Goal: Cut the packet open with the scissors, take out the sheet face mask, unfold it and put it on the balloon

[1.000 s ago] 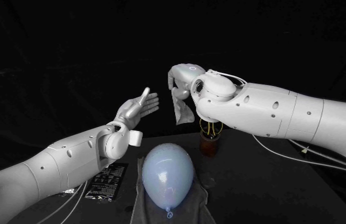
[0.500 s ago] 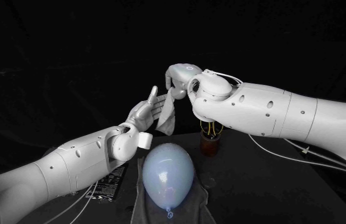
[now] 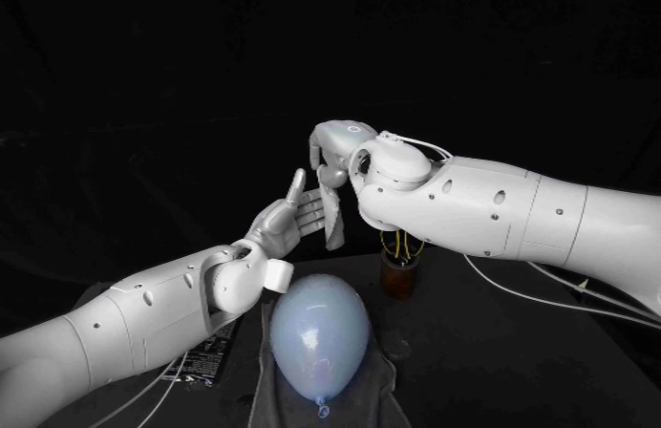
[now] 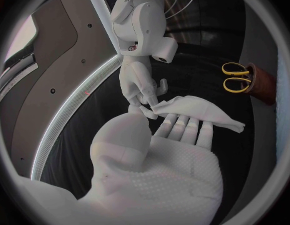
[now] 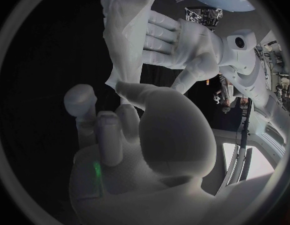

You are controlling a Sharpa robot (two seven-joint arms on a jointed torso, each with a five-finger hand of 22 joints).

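Black table (image 3: 530, 352) carries grey cloth (image 3: 382, 375), packet (image 3: 206, 359), brown cup (image 3: 399, 281)

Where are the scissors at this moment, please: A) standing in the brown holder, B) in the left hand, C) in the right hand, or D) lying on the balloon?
A: the yellow-handled scissors stand in the brown holder, while the right hand pinches the sheet face mask and the left hand holds nothing.

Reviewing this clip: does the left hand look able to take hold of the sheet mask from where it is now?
Probably yes. The left hand is open with its fingers against the sheet mask, which hangs from the right hand's pinch, and nothing lies between them.
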